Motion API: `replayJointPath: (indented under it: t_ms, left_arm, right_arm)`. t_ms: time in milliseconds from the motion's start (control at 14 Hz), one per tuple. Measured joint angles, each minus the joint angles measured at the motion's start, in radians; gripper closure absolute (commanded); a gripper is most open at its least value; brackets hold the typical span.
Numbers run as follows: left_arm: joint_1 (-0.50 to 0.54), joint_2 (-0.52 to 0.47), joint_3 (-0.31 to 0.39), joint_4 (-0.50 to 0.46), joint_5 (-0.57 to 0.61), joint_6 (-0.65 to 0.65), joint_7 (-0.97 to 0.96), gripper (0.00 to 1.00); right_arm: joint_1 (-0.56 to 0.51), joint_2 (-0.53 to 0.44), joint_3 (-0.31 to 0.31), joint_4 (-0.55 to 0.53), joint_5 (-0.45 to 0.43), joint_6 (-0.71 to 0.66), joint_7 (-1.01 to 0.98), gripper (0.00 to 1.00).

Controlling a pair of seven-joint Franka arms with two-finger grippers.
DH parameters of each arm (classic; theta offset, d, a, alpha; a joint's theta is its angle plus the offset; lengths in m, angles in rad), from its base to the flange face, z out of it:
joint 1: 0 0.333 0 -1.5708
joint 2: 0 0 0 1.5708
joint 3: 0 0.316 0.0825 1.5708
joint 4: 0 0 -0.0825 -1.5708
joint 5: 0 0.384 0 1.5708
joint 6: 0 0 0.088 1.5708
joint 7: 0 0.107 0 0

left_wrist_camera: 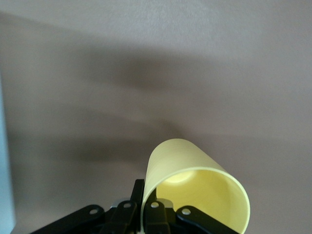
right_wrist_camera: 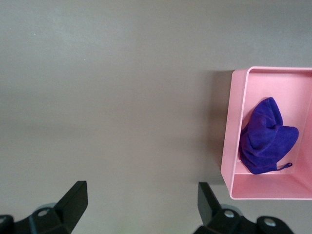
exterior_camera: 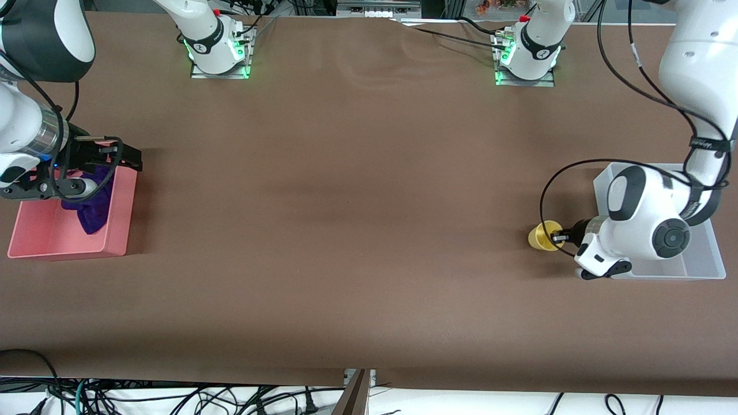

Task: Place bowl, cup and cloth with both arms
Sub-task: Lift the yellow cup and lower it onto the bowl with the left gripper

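The yellow cup is roughly upright, held just above the table beside a clear bin. My left gripper is shut on its wall, one finger inside and one outside, as the left wrist view shows: cup, gripper. The purple cloth lies bunched in a pink bin at the right arm's end of the table. My right gripper hangs open and empty over the bin's edge nearest the robot bases; in the right wrist view the gripper is over bare table, with the cloth beside it. No bowl is in sight.
The clear plastic bin sits at the left arm's end of the table, mostly covered by the left arm. The pink bin holds only the cloth. The two arm bases stand along the table edge farthest from the front camera. Brown tabletop lies between the bins.
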Motion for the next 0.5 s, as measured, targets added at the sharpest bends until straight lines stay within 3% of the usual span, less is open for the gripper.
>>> replayJointPath:
  t_ms: [214,500]
  left_arm:
    - [0.023,-0.122,-0.006,0.01,0.0,-0.171,0.091,1.0]
    - [0.15,-0.202,0.003,0.006,0.06,-0.232,0.366,1.0]
  right_arm:
    - [-0.005,-0.031,-0.01,0.041,0.0,0.006,0.002,0.0]
    - [-0.012,-0.072,-0.03,0.051,-0.018,0.004,0.001,0.0]
